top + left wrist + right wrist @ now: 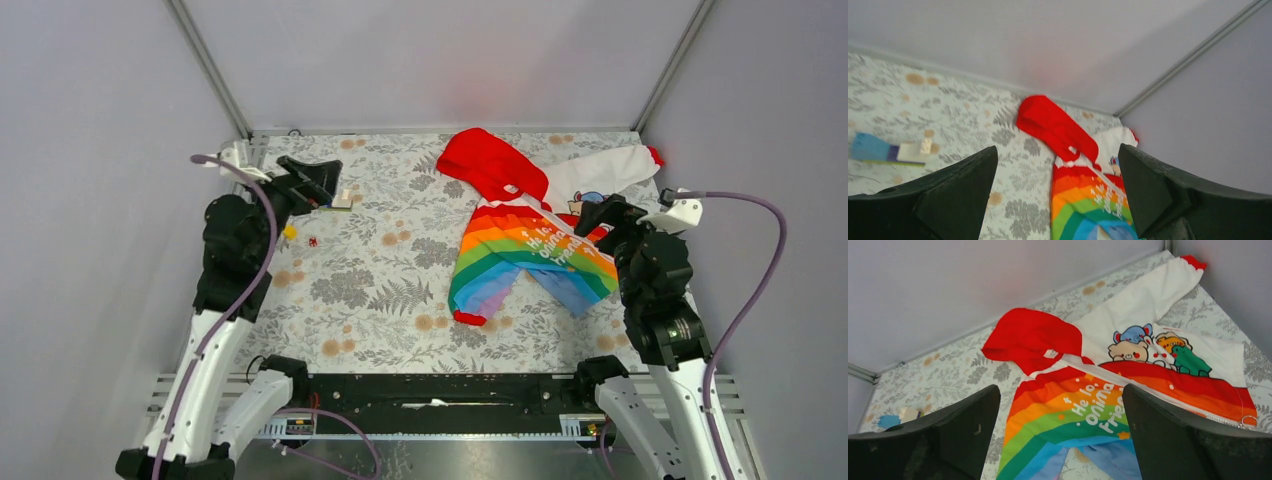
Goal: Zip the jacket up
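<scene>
**Open jacket (530,245) lying at 1 o'clock, jaws gaping on both sides**

The jacket is lying flat on the floral table (380,290), toward 1 o'clock in the top view. Its red hood (490,165) is pointing to 11 o'clock, one white sleeve (610,170) is reaching to 2 o'clock, and the front panels are parting at the hem. The right gripper (1060,387) is hanging over the jacket's 3 o'clock edge, jaws spread wide and holding nothing (whether it is touching the cloth is unclear). The left gripper (1057,150) is hovering well apart at the table's 10 o'clock — jaws equally wide, empty — near a small blue-and-white block (888,150).
</scene>
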Motion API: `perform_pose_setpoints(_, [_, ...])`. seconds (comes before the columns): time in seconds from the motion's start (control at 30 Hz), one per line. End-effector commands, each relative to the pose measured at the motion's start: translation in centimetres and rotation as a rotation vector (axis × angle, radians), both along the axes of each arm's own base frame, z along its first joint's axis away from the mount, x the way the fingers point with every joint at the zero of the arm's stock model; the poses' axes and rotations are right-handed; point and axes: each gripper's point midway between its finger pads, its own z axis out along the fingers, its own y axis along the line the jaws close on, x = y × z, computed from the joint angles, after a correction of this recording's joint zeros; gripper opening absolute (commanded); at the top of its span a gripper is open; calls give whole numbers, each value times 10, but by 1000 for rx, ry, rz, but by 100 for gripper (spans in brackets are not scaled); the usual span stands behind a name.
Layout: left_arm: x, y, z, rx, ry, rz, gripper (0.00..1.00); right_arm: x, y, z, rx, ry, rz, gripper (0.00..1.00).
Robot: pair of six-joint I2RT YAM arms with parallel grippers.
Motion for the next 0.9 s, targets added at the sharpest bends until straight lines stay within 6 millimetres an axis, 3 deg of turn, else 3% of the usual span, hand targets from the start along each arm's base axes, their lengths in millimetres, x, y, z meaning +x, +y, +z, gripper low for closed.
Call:
perform_pose_setpoints(0.0, [11,-31,-16,-39,35,-165,99,6,-1,-7,37,-17,-28,99])
perform_pose_setpoints(0.17, [28,-72,-53,-113,119,-307,99,23,13,-38,13,72,32,99])
perform_pose_setpoints(0.3, [42,-113,-96,-119,213,-379,99,37,27,-62,39,99,82,99])
perform_pose_setpoints(0.67, [68,-259,-209,-8,428,-624,99,61,48,-140,115,302,122,99])
perform_pose_setpoints(0.77, [83,-297,-240,38,489,-675,99,66,43,-159,131,381,106,99])
perform_pose_setpoints(0.87, [102,-321,-273,100,549,-683,98,71,26,-180,262,460,85,99])
